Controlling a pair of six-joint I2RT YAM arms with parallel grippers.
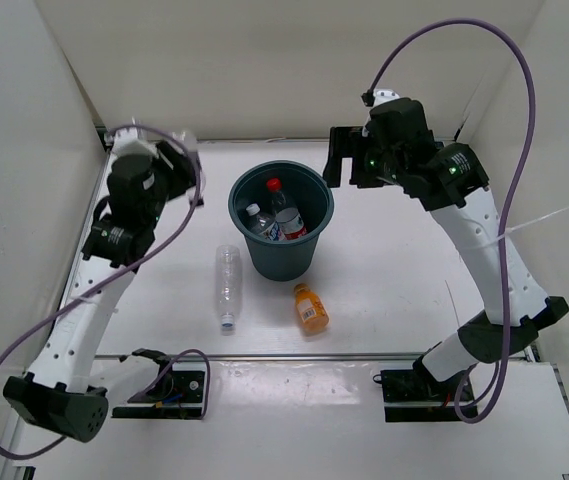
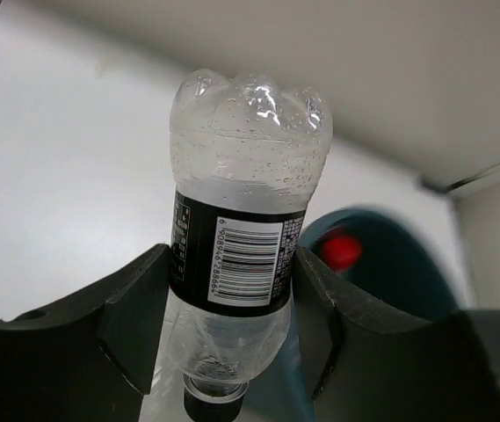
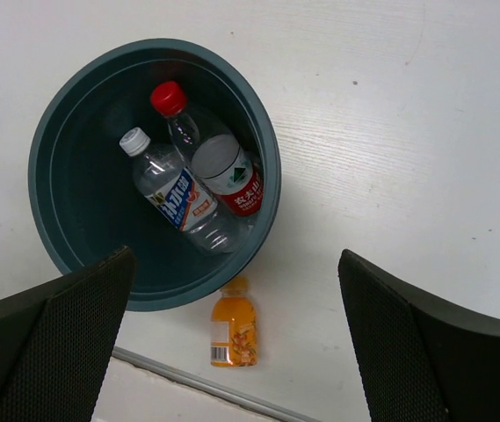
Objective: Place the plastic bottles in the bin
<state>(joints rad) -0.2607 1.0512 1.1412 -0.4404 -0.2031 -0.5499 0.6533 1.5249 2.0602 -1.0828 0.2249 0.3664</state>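
The black-capped bottle sat between the fingers of the left tool, which was clenched on its black label band, cap towards the wrist and the lobed base pointing away. It looked close to empty, with only droplets fogging the inside of the clear wall, so it should be light and easy to carry. The thin plastic would likely dent under a hard squeeze, and the bare, glossy sections would probably slip. The labelled middle, where the tool had it, seemed the best place to hold, since it is straight-sided and less slick than the base or the tapering shoulder.

The bin stood mid-counter and already held the red-capped bottle and the blue-labelled bottle, leaning side by side against its wall. The orange bottle lay on the counter just beside the bin's near side. The plain clear bottle lay on its side near the bin's left. The right tool hung released to the right of the bin, grasping nothing.

Only the left wrist view showed the grip itself. From the top camera the held bottle was mostly hidden by the wrist, so whether it had cleared the counter was hard to say. The right wrist view looked most clearly into the bin, and only the top view took in the plain bottle.
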